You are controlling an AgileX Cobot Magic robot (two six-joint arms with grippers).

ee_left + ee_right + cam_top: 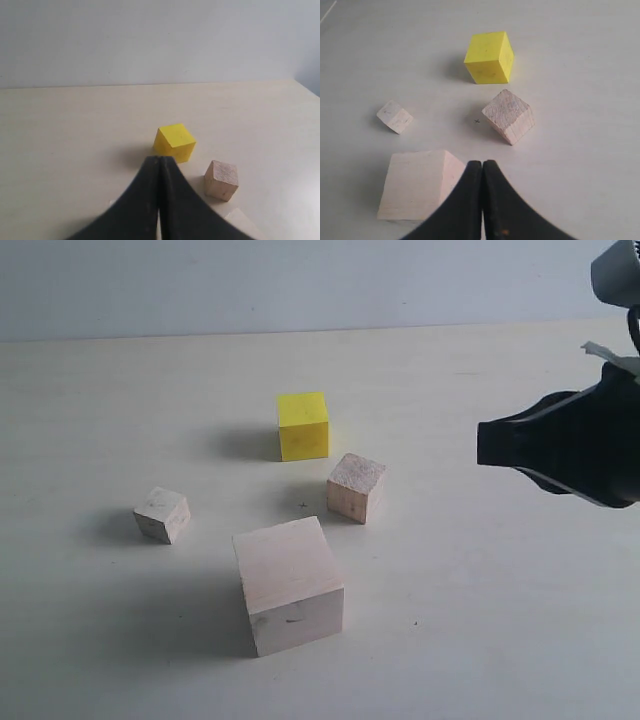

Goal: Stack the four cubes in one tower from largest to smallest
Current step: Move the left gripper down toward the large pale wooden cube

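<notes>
All four cubes stand apart on the table, none stacked. The large pale wooden cube (289,584) (417,185) is nearest the front. Behind it are the bright yellow cube (303,425) (175,142) (490,57) and the medium bare-wood cube (356,487) (221,180) (509,116). The small bare-wood cube (162,514) (394,116) sits to the left. My right gripper (485,445) (482,162) hovers at the right, shut and empty, its tip beside the large cube in the wrist view. My left gripper (160,159) is shut and empty, high above the table, and is outside the exterior view.
The pale table (480,620) runs back to a plain light wall (300,280). A pale cube corner (242,222) shows beside the left fingers. A small dark mark (302,505) lies on the table between the cubes.
</notes>
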